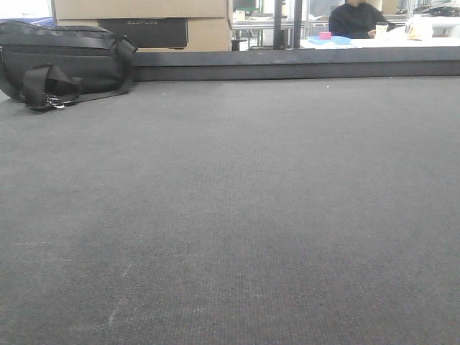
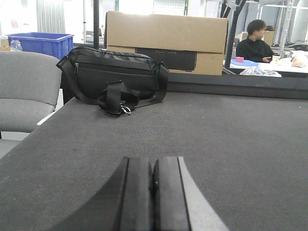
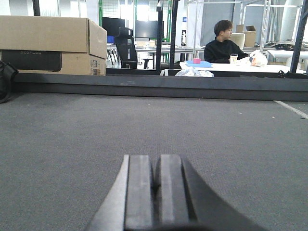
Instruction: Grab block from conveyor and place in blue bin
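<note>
Conveyor carries a closed black bag. Behind the bag, to the left, stands the blue bin — its inside is hidden. Left gripper and right gripper — both pressed together, on the near side of the bag.

Black fabric shoulder bag was cut by the front view's left edge. Seated dark-clothed person was cropped at the head. Blue plastic bin was partly hidden behind grey padded chair.
</note>
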### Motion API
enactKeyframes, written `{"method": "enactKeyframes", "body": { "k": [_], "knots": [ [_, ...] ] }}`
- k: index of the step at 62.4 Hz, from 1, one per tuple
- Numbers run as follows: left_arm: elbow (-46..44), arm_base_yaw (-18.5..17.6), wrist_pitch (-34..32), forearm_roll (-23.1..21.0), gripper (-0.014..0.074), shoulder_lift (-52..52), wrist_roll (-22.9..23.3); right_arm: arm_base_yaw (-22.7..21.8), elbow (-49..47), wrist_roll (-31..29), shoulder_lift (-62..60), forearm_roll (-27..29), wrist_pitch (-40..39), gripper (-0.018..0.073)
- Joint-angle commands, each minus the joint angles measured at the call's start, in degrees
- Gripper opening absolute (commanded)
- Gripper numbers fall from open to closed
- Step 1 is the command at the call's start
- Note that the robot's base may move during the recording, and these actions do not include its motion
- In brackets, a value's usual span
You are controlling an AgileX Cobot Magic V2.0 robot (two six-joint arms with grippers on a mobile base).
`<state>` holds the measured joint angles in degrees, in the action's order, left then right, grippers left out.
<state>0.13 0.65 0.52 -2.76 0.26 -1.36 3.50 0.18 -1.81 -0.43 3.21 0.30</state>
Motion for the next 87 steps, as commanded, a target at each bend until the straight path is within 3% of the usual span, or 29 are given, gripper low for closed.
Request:
{"method": "enactKeyframes", "body": {
  "k": [1,49,61,69,76,87],
  "knots": [
    [-0.13,0.31,-1.17,-0.22,-0.0111,-0.26,0.38,0.04,-0.18,-0.23,0.43,-0.15,-1.18,-0.0162],
    [-0.13,0.31,-3.43,-0.04,-0.0111,-0.26,0.38,0.04,-0.18,-0.23,0.43,-0.15,-1.18,-0.0162],
    [-2.56,0.31,0.67,-0.04,-0.0111,-0.26,0.38,-0.10,-0.18,-0.23,0.43,-2.88,-10.87,-0.0162],
    [-12.39,0.31,12.99,0.22,-0.0111,-0.06,0.38,-0.10,-5.86,-0.23,0.43,-5.63,1.31,-0.0162],
    [-22.02,0.31,23.11,0.48,-0.0111,5.99,0.38,-0.10,-13.24,-0.23,0.43,-5.63,10.28,-0.0162],
    [-33.66,0.31,27.74,0.48,-0.0111,21.13,0.38,0.01,-23.13,-0.23,7.24,-5.63,22.85,-0.0162]
  ]
}}
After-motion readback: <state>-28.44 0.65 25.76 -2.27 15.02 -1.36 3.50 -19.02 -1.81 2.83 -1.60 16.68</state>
